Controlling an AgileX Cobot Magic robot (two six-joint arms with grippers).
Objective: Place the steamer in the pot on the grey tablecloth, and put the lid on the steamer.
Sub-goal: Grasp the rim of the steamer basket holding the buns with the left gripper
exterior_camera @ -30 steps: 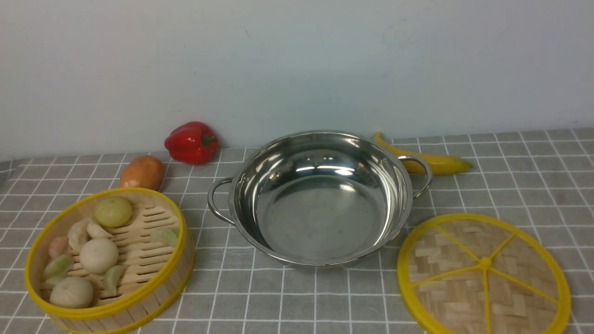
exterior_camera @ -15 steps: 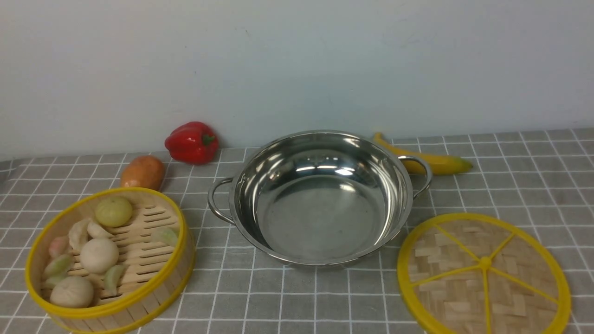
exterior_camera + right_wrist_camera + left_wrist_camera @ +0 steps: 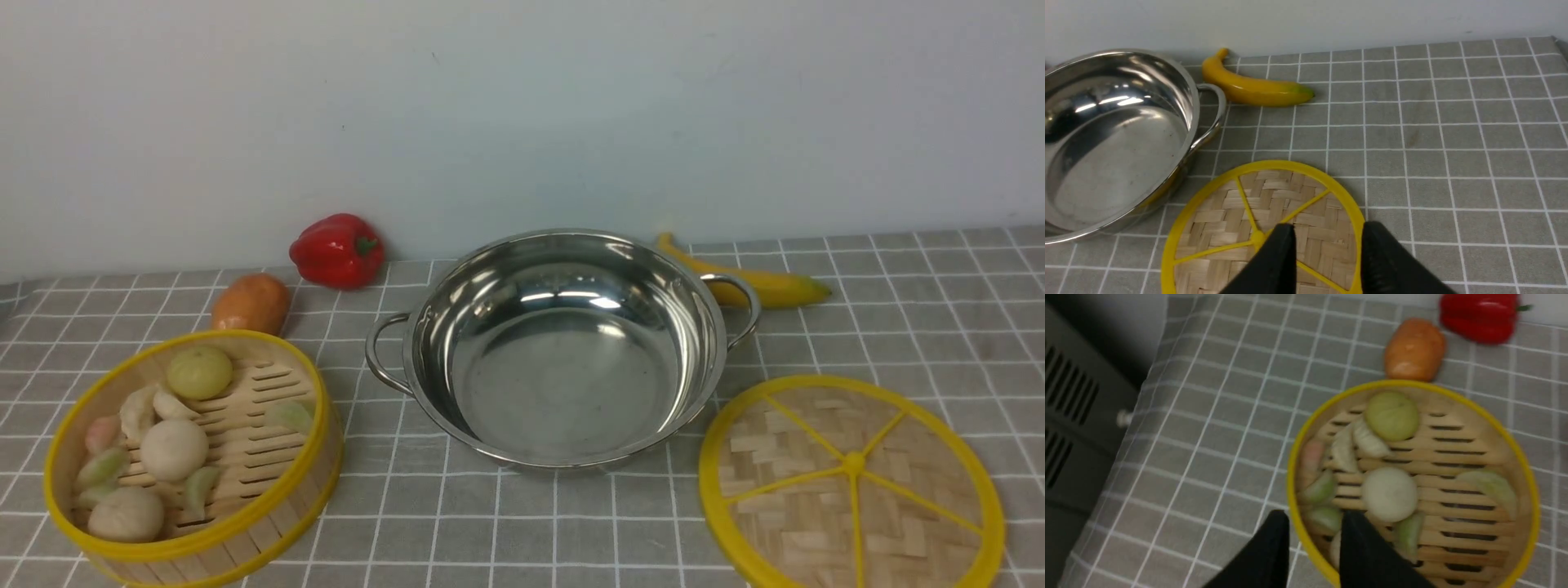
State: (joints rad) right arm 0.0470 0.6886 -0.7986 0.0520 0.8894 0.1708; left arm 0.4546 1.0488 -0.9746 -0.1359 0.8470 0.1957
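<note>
Staged lab; grey tablecloth (image 3: 898, 327), blank wall (image 3: 522, 106)

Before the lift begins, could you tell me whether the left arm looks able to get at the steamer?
Probably yes: the left gripper is partly open, still well above the steamer, and nothing blocks it.

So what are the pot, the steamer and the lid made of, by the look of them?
Pot: polished stainless steel, likely; mirror reflections. Steamer: pale bamboo or wood slats, visible grain; glossy yellow rims, probably plastic. Lid: woven bamboo strips, matte; yellow rim and spokes look plastic.
</note>
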